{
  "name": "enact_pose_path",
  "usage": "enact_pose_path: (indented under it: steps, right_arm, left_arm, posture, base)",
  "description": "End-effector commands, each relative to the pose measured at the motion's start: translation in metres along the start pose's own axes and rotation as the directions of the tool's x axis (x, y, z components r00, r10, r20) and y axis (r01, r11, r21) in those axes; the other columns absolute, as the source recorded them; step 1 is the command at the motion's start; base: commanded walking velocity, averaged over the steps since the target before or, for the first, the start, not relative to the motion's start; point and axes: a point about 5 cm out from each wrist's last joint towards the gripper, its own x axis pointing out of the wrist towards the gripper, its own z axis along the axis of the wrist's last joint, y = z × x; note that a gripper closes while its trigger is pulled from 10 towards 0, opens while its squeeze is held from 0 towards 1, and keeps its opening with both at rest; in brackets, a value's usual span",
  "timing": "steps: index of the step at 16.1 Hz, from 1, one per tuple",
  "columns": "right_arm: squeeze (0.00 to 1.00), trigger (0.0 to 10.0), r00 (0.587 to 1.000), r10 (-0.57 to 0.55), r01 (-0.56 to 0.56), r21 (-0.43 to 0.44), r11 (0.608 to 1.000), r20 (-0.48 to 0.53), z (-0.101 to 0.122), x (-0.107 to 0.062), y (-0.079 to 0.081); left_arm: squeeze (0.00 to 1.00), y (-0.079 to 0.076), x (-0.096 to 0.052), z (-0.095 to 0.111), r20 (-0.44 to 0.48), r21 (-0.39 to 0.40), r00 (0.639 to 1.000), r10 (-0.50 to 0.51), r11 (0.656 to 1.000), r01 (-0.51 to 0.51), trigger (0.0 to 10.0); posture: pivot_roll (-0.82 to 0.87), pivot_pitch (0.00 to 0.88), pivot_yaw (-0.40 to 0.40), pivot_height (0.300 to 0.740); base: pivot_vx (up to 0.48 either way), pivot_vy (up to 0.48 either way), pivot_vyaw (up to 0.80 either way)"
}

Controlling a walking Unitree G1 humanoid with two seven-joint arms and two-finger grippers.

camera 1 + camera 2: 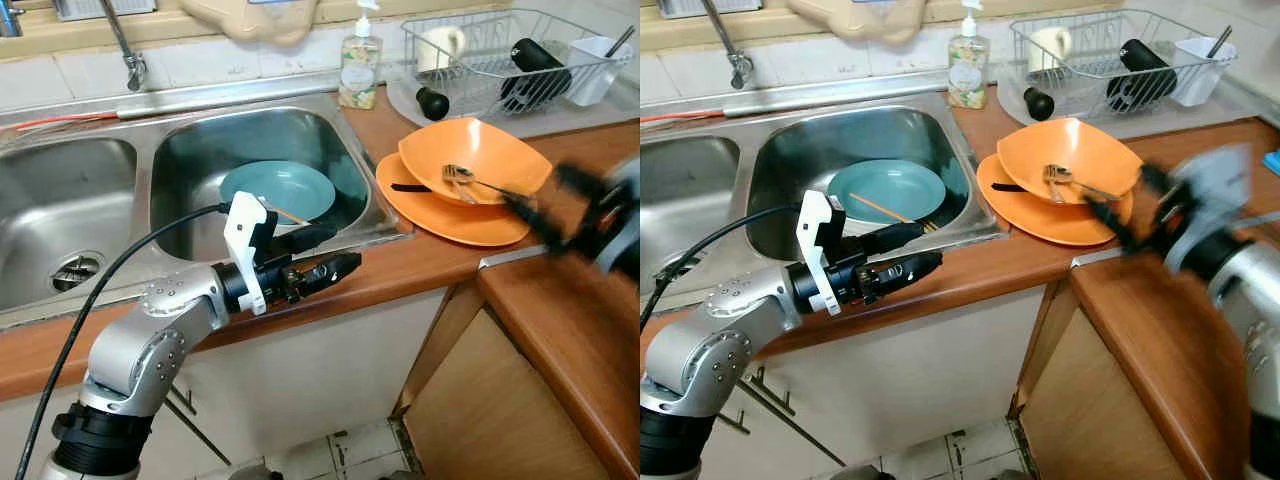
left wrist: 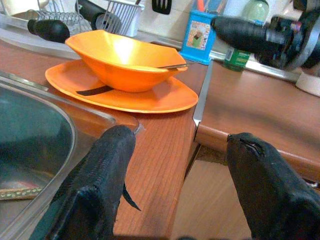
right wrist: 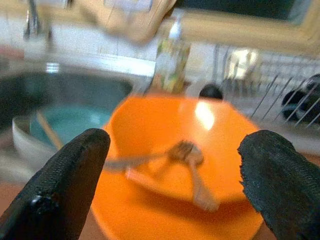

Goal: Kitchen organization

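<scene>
Stainless steel comes first: the double sink (image 1: 60, 190) takes up most of the wooden counter (image 1: 400, 265), and its right-hand basin holds a teal plate (image 1: 290, 185) with a chopstick (image 1: 885, 210) lying across it. Behind, on the counter's far corner, a wire dish rack (image 1: 480, 60) carries a cup, dark utensils and a white caddy, with a soap bottle (image 1: 360, 65) just beside it by the sink edge. Next in size is the orange plate (image 1: 450, 215) on the counter right of the sink, and stacked on it the orange bowl (image 1: 480, 155), where a fork and spoon (image 1: 462, 180) rest. As a judgement, the tidying looks barely begun: dishes remain in the basin and on the counter, and neither gripper holds anything. The left gripper (image 1: 325, 255) hovers over the counter's front edge near the basin, fingers (image 2: 100, 175) spread apart and empty. The right gripper (image 1: 1120, 225), motion-blurred, reaches toward the orange bowl with its fingers (image 3: 70, 175) wide and nothing between them. The right wrist view looks straight into the bowl at the cutlery; the left wrist view adds a blue carton (image 2: 199, 37) and a green bottle (image 2: 247, 30) at the wall, beyond the head camera's frame.
</scene>
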Motion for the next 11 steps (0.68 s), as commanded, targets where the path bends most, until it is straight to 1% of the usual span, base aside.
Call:
enact_pose_path:
  steps: [1, 2, 3, 4, 5, 6, 7, 8, 11]
  right_arm:
    - [0.00, 10.0, 0.997, -0.072, 0.072, 0.057, 0.996, -0.001, -0.001, 0.001, -0.011]
    - [0.00, 10.0, 0.991, -0.125, 0.127, 0.041, 0.991, -0.047, -0.008, 0.003, -0.018]
    - [0.00, 10.0, 0.989, -0.129, 0.131, 0.030, 0.991, -0.076, -0.014, 0.005, -0.019]
    - [0.00, 8.5, 0.989, -0.117, 0.121, 0.038, 0.992, -0.091, -0.017, 0.007, -0.018]
    - [0.00, 5.8, 0.989, -0.104, 0.109, 0.047, 0.993, -0.101, -0.019, 0.009, -0.017]
    - [0.00, 0.0, 0.990, -0.090, 0.097, 0.059, 0.993, -0.111, -0.022, 0.011, -0.017]
    - [0.00, 0.0, 0.989, -0.085, 0.093, 0.065, 0.994, -0.117, -0.024, 0.012, -0.017]
    - [0.00, 0.0, 0.989, -0.055, 0.066, 0.079, 0.995, -0.140, -0.030, 0.016, -0.017]
    - [0.00, 0.0, 0.988, -0.032, 0.046, 0.089, 0.995, -0.153, -0.034, 0.019, -0.016]
  left_arm:
    - [0.00, -0.002, 0.000, 0.002, -0.006, 0.018, 1.000, -0.005, 1.000, 0.005, 10.0]
    - [0.00, -0.002, 0.000, 0.002, -0.006, 0.016, 1.000, -0.009, 1.000, 0.009, 10.0]
    - [0.00, -0.003, 0.000, 0.002, -0.008, 0.015, 1.000, -0.011, 1.000, 0.011, 10.0]
    - [0.00, -0.003, 0.000, 0.002, -0.009, 0.015, 1.000, -0.012, 1.000, 0.012, 10.0]
    - [0.00, -0.003, 0.000, 0.002, -0.010, 0.015, 1.000, -0.012, 1.000, 0.012, 10.0]
    - [0.00, -0.003, 0.000, 0.002, -0.010, 0.015, 1.000, -0.012, 1.000, 0.013, 10.0]
    - [0.00, -0.003, 0.000, 0.002, -0.011, 0.015, 1.000, -0.013, 1.000, 0.013, 10.0]
    - [0.00, -0.002, 0.000, 0.002, -0.011, 0.015, 1.000, -0.013, 1.000, 0.013, 10.0]
    - [0.00, -0.002, 0.000, 0.003, -0.011, 0.014, 1.000, -0.011, 1.000, 0.011, 10.0]
  posture:
    - [-0.12, 0.000, 0.052, 0.740]
    - [-0.12, 0.000, 0.052, 0.740]
    - [-0.12, 0.000, 0.052, 0.740]
    - [-0.11, 0.000, 0.053, 0.740]
    - [-0.11, 0.000, 0.053, 0.740]
    - [-0.11, 0.000, 0.053, 0.740]
    - [-0.11, 0.000, 0.053, 0.740]
    - [-0.11, 0.000, 0.053, 0.740]
    - [-0.11, 0.000, 0.052, 0.740]
  base:
    - [0.000, 0.000, 0.00]
    - [0.000, 0.000, 0.00]
    - [0.000, 0.000, 0.00]
    - [0.000, 0.000, 0.00]
    - [0.000, 0.000, 0.00]
    - [0.000, 0.000, 0.00]
    - [0.000, 0.000, 0.00]
    - [0.000, 0.000, 0.00]
    - [0.000, 0.000, 0.00]
